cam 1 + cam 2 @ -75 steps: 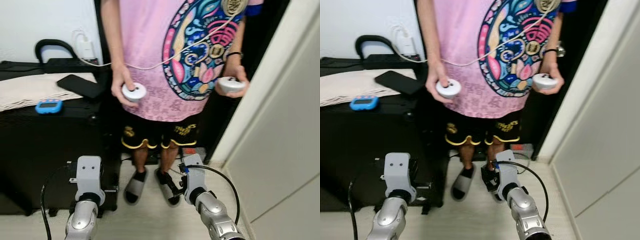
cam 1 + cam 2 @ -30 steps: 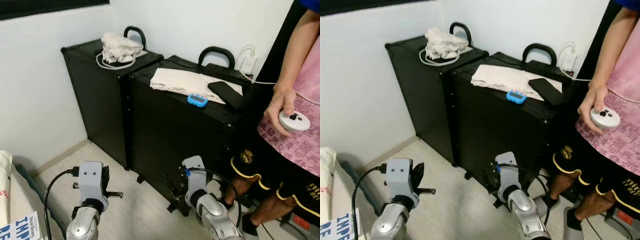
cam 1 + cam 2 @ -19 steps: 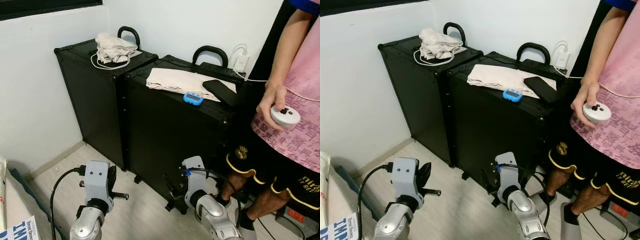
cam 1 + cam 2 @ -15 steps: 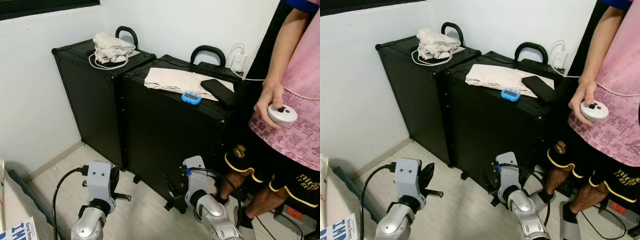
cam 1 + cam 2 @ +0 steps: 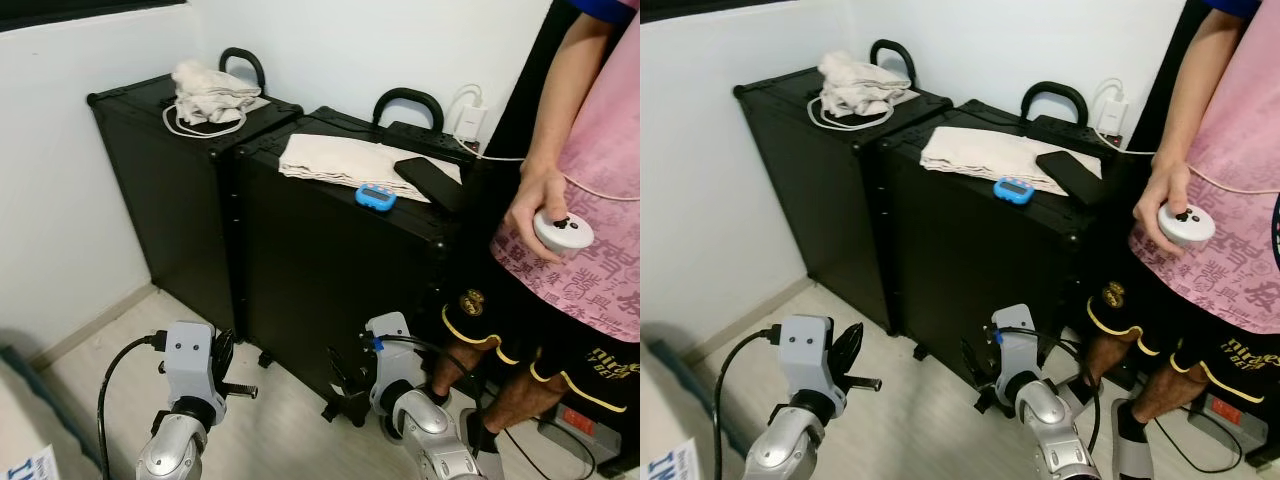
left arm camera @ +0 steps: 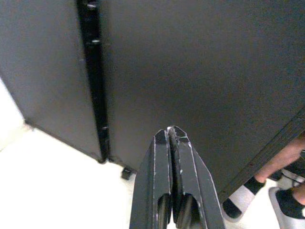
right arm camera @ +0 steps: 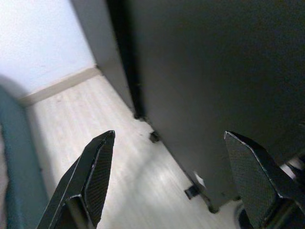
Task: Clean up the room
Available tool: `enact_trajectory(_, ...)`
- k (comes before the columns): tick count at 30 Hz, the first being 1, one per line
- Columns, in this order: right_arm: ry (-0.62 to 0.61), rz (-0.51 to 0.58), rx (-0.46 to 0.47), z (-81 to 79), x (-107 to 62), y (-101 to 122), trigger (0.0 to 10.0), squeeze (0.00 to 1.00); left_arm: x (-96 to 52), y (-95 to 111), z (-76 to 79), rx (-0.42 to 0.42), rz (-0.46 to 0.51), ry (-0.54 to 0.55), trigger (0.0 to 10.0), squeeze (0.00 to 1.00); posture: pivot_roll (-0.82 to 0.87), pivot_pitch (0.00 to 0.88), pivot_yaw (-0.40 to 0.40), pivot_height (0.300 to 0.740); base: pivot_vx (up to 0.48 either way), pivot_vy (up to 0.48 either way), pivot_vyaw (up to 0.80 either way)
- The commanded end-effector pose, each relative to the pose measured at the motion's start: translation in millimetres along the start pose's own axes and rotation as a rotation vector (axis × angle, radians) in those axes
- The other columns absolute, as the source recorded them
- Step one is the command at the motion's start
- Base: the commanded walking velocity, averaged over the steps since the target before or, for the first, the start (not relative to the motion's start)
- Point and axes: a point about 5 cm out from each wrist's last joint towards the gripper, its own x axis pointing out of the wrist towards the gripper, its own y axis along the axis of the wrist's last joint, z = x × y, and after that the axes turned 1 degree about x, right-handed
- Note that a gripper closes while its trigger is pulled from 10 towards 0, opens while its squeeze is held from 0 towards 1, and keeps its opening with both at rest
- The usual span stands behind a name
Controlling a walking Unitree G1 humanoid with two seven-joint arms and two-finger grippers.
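Note:
Two black cases stand side by side against the white wall. A folded beige cloth, a small blue device and a black phone lie on the nearer case. On the farther case sit a crumpled cloth and a white cable. My left gripper is shut and empty, held low over the floor and pointing at the cases' front. My right gripper hangs open near the nearer case's lower edge, holding nothing.
A person in a pink shirt stands close on the right, holding a white controller, feet beside the nearer case. A charger is plugged into the wall behind. A printed bag lies at the lower left. Pale wood floor lies before the cases.
The camera swung left from facing the person to the black cases, then drifted slightly right. Both grippers have moved a little, left shut and right open.

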Motion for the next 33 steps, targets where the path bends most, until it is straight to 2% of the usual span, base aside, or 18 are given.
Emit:
enact_trajectory(1, -0.006, -0.006, 0.009, 1.1, -1.2, -0.7, 10.0, 0.00, -1.7, 1.8, -0.2, -0.011, 0.012, 0.006, 10.0, 0.00, -0.04, 0.113, -0.075, 0.740, 0.390, 0.000, 0.00)
enact_trajectory(21, 0.009, -0.004, 0.009, -0.9, -0.9, 0.6, 10.0, 0.00, -3.4, 1.4, -2.6, -0.015, 0.010, 0.022, 10.0, 0.00, -0.04, 0.118, -0.081, 0.740, 0.371, 0.000, 0.00)
enact_trajectory(25, 0.009, -0.004, 0.009, -0.8, -0.9, 0.6, 10.0, 0.00, -3.4, -1.0, -8.5, 0.013, 0.000, 0.075, 10.0, 0.00, -0.04, 0.116, -0.080, 0.740, 0.000, 0.000, 0.00)
enact_trajectory(33, 0.009, -0.004, 0.012, -1.7, -0.7, 0.6, 10.0, 0.00, -4.8, -3.0, -14.3, 0.045, -0.001, 0.105, 10.0, 0.00, -0.04, 0.114, -0.078, 0.740, 0.000, 0.000, 0.00)
